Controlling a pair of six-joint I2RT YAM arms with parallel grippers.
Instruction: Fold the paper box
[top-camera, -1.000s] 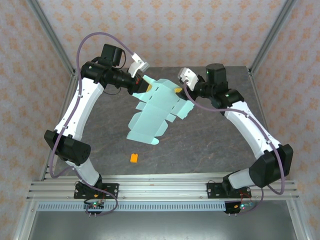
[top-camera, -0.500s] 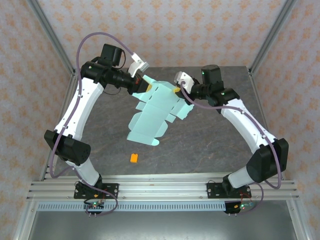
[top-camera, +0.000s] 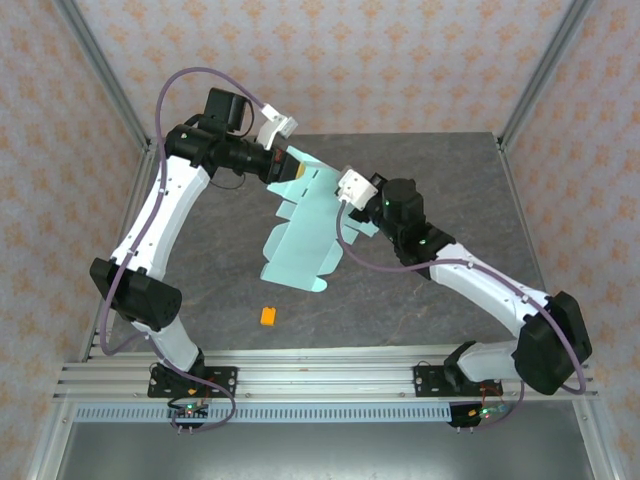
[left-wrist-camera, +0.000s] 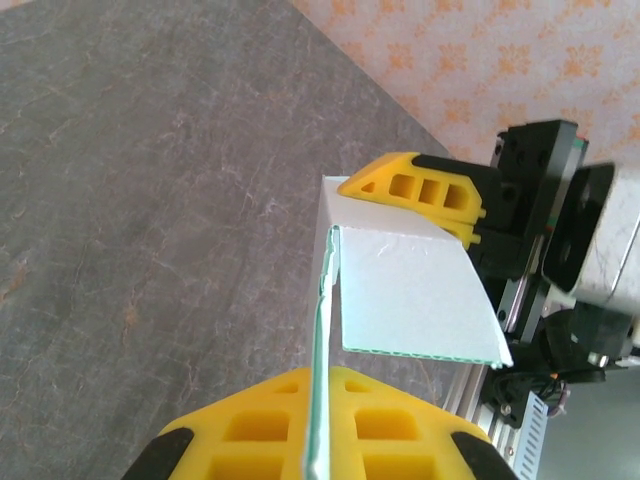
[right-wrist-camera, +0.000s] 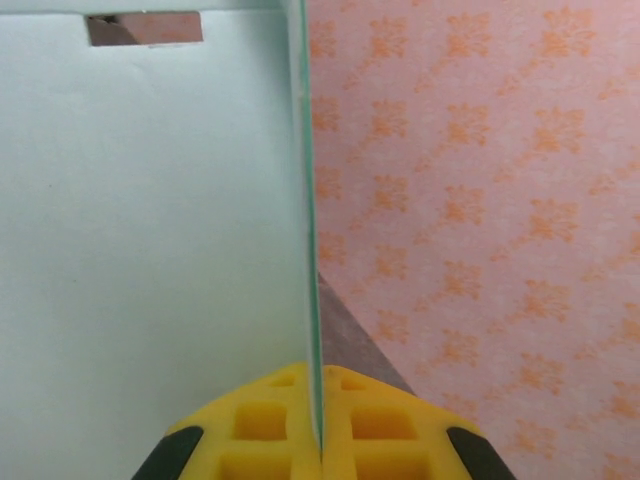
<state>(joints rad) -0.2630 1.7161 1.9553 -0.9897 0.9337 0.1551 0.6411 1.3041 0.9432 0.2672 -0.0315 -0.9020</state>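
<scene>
Paper box (top-camera: 298, 238) held as open sheet above table (top-camera: 455, 175) | left gripper (top-camera: 285, 166) clamped onto its far corner | right gripper (top-camera: 340, 197) clamped onto its right edge

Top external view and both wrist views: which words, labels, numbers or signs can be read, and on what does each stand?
No text can be read.
On the paper box: plain mint-teal card, no print.
On the orange block: too small to tell any mark.
On the wall: orange ornaments, no letters.
</scene>
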